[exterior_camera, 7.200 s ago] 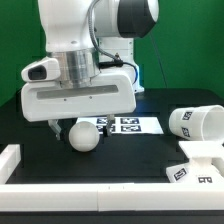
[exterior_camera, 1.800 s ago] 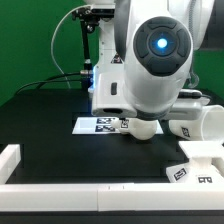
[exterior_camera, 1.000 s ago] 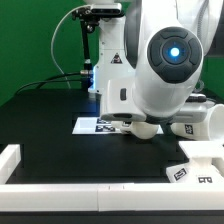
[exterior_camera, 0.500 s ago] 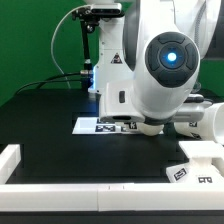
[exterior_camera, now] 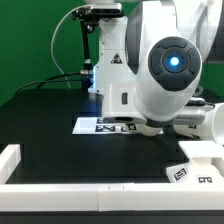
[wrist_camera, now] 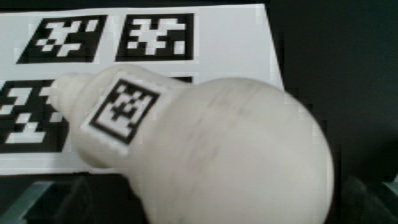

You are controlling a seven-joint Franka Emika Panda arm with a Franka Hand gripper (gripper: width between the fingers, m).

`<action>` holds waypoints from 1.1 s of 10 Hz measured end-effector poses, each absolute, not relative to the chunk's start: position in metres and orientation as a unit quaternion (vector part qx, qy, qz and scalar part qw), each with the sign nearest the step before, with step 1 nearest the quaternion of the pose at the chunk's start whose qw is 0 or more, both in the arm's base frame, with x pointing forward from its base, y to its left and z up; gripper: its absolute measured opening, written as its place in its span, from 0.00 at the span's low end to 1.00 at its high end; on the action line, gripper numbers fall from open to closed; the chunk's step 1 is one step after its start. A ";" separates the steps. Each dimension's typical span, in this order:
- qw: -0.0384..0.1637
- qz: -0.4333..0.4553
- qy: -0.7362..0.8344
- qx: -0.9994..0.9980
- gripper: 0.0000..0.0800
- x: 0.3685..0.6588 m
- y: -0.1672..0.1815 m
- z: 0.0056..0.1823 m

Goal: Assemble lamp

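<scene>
Exterior view, sweeping from its left: white rail (exterior_camera: 12, 158) along the table edge, well clear of the pincer (wrist_camera: 210, 206). Marker board (exterior_camera: 98, 126) lies flat on the black table (exterior_camera: 45, 125), and its right end runs under the pincer. In the wrist view I see its tags directly behind the bulb (wrist_camera: 214, 140). The bulb is right at the pincer, tilted, with its tagged neck over the board and its round head closest to the wrist camera. In the exterior view its round head and tagged neck show below the arm (exterior_camera: 165, 70). The pincer is open; the fingers are just dark blur at the edge of the wrist picture, and contact with the bulb isn't readable. Shade (exterior_camera: 208, 120) is just past the pincer toward the exterior view's right, partly hidden by the arm. Base (exterior_camera: 200, 155) sits nearer the exterior camera than the pincer, apart from it, tag facing front.
</scene>
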State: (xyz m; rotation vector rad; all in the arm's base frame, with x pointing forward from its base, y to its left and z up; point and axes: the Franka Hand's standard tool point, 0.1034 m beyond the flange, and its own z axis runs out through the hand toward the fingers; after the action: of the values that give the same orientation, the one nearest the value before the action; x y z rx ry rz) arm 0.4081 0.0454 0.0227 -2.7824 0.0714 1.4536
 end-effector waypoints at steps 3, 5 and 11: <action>0.005 0.462 0.018 -0.887 0.87 0.410 0.041 0.025; 0.010 0.460 0.008 -0.888 0.87 0.406 0.040 0.023; 0.031 0.453 -0.018 -0.891 0.87 0.405 0.029 0.025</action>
State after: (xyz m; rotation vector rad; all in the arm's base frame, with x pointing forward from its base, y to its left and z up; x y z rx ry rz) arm 0.4045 0.0289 0.0247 -2.7443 -0.0549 1.3948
